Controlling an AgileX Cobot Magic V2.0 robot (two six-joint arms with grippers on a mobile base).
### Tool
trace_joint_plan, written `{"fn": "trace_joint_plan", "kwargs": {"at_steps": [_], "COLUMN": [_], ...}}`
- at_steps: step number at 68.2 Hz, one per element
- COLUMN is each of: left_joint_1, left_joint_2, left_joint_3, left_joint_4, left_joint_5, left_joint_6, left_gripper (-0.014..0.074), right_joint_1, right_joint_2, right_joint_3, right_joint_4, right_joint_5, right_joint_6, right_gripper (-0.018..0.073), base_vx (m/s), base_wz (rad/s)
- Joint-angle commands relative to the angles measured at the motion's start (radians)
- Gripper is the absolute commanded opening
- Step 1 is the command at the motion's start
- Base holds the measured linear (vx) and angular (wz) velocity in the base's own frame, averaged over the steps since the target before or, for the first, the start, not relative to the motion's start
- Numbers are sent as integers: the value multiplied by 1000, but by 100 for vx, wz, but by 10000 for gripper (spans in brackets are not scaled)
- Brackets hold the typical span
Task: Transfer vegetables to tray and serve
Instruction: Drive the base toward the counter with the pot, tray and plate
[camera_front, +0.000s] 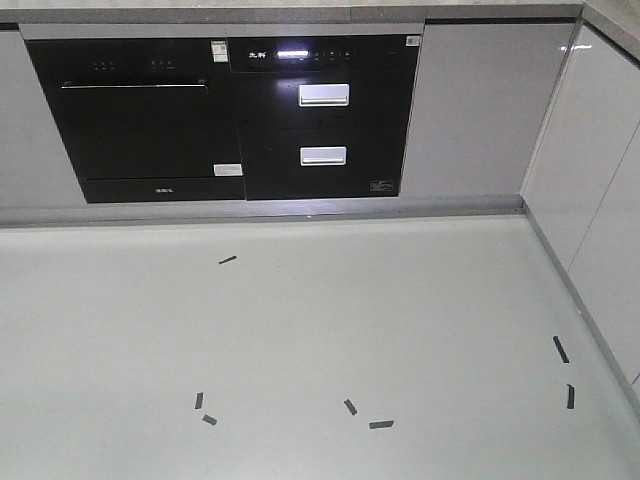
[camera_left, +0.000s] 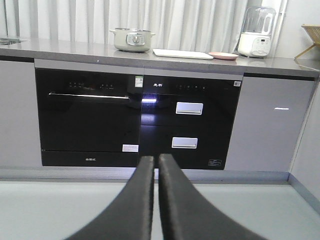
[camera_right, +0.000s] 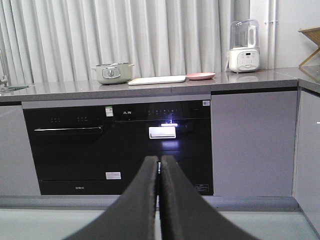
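Both tools (camera_left: 156, 159) (camera_right: 160, 160) pressed closed; oven stickers (camera_front: 218, 51) illegible.

Pale grey glossy floor (camera_front: 300, 330), short dark tape strips (camera_front: 380, 424) scattered. Black glass appliance fronts (camera_front: 150, 130) under grey stone countertop (camera_left: 75, 52), grey cabinet doors (camera_front: 470, 110) alongside. White pleated curtains (camera_right: 100, 30) behind.

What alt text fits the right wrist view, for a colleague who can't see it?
The right gripper, jaws closed and empty, faces a grey kitchen counter. On it stand, left to right, a pale green pot, the cream tray, a pink plate and a white blender. Black built-in appliances sit below.
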Motion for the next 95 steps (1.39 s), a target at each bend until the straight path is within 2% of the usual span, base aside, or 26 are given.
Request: {"fn": "trace_joint_plan", "kwargs": {"at_steps": [1,95], "left_joint_1": [0,0], "left_joint_2": [-15,-15], "left_joint_3": [22,22], "left_joint_4": [-6,-6], "left_joint_5": [-70,-70], "left_joint_6": [-10,-10], "left_gripper": [-6,-6], "right_joint_1": [-6,-6], "right_joint_2": [-6,-6], "right_joint_3": [15,15], "right_joint_4": [-9,-9], "right_joint_5": [-78,-78], "right_joint_6": [1,1], "right_gripper": [-3,-3], "base_vx": [0,1], "base_wz": [0,0]}}
